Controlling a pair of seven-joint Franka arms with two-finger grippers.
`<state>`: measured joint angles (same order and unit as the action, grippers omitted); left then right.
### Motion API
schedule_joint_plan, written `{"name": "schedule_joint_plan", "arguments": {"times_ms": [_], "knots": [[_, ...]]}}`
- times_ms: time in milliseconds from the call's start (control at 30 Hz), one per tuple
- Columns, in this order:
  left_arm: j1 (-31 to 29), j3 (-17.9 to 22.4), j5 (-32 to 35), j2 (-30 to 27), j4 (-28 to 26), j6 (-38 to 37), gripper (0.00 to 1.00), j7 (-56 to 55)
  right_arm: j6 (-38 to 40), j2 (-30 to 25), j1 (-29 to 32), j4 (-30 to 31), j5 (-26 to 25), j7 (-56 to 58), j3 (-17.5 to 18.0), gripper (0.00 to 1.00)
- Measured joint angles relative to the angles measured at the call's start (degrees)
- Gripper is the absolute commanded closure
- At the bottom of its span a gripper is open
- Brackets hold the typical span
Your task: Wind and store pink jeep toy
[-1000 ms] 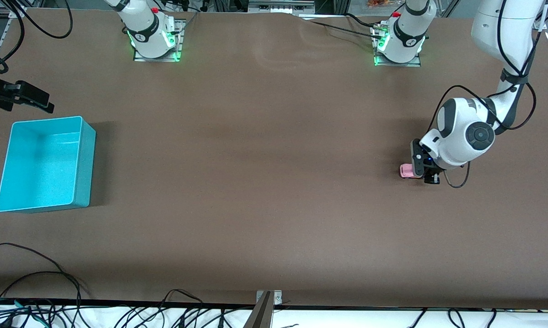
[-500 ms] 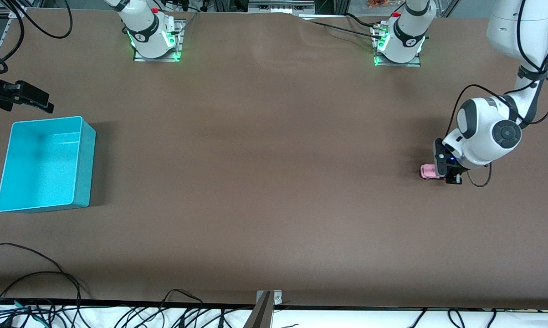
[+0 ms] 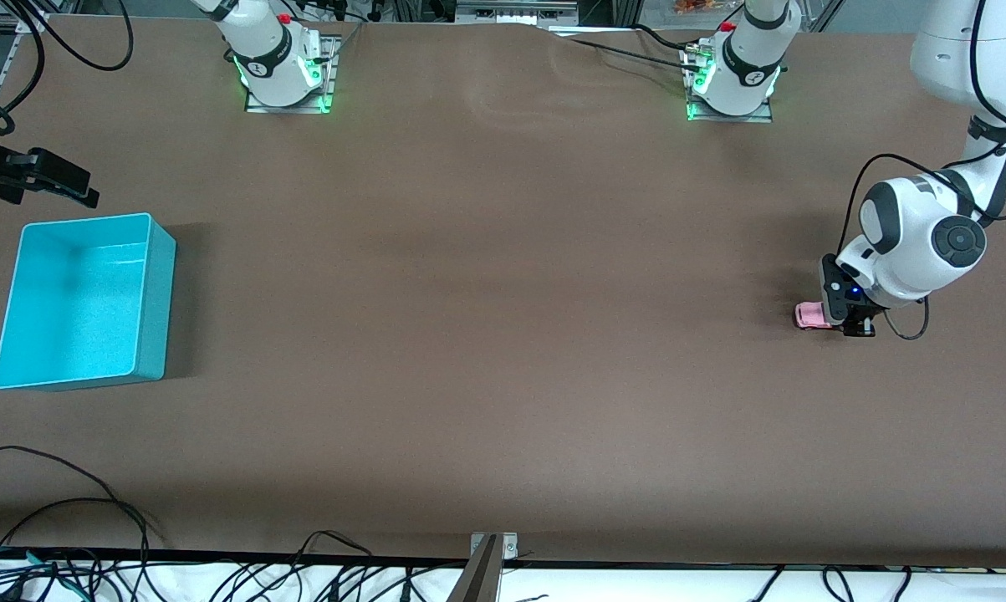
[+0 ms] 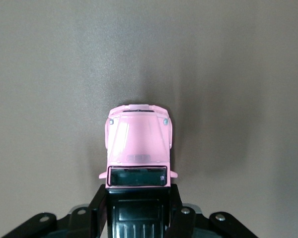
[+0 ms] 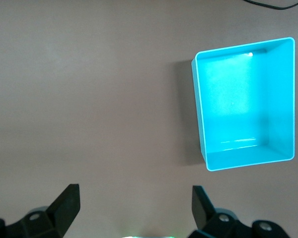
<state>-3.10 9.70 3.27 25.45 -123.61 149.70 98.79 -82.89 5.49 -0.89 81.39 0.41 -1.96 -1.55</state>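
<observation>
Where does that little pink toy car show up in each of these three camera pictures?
Front view: the pink jeep toy sits on the brown table at the left arm's end, clamped by the left gripper.
Left wrist view: the jeep fills the centre, its black rear between the fingers.
Right wrist view: not in it.
Shared landmark: the brown table.

No legible text, label, brand, number or sign is found in any view. The arm bases (image 3: 283, 63) carry small dark round marks on their collars, too small to read. The pink jeep toy (image 4: 138, 148) shows a faint raised detail at the base of its hood, not readable as lettering. The turquoise bin (image 5: 244, 104) bears no markings on its walls or floor. The table (image 3: 503, 334) surface is plain brown throughout, with no printing visible.
</observation>
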Motion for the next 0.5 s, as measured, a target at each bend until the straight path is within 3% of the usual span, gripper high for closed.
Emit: {"name": "schedule_joint_plan", "arguments": {"times_ms": [33, 500], "knots": [[0.01, 0.0, 0.0, 0.0, 0.0, 0.0, 0.0, 0.0, 0.0, 0.0, 0.0, 0.0, 0.0, 0.0, 0.0, 0.0], [0.25, -0.08, -1.78, 3.75, 0.19, 1.23, 0.0, -0.25, 0.0, 0.0, 0.02, 0.0, 0.0, 0.0, -0.01, 0.0]]}}
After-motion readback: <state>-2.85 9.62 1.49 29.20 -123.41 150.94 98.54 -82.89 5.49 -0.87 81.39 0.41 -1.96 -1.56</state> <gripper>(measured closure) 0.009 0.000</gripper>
